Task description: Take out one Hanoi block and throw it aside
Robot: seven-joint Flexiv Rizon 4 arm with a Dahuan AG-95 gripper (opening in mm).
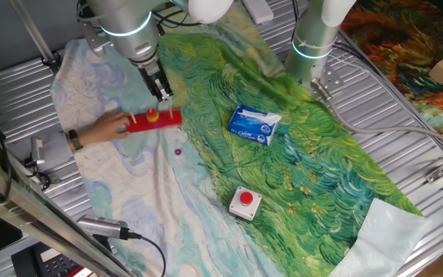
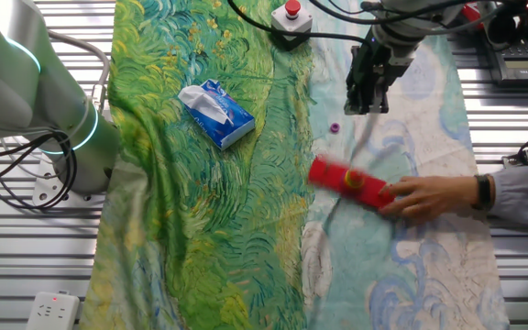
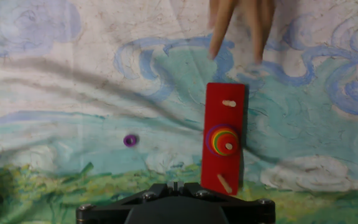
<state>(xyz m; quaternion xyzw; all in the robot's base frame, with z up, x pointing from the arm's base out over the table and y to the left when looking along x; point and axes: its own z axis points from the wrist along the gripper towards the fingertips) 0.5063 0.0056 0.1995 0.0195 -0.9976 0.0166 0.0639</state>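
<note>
Hanoi block [image 3: 227, 142]: the tiny red disc tops a small coloured stack on the middle peg of the red base board [image 3: 225, 112]; you have not lifted it yet.
Base board: it lies on the pale part of the painted cloth [image 3: 73, 93]; in the hand view its long axis runs near to far, with one peg on either side of the stack.
Key relation: in the hand view the stack sits ahead of the gripper [image 1: 164, 96] and a little to the right, so you would likely need to shift right and forward before descending. In one fixed view the gripper hangs above the board, apart from it.
Gripper state: the fingers are closed together. It holds nothing visible.
Person's hand [image 2: 424, 196]: it touches the board's far end, nearer the block than your gripper.
Counts: one board, three pegs, one stack, one purple piece [image 3: 130, 140] well left of the board, one tissue pack [image 1: 254, 125], one red button box [image 1: 245, 202].
</note>
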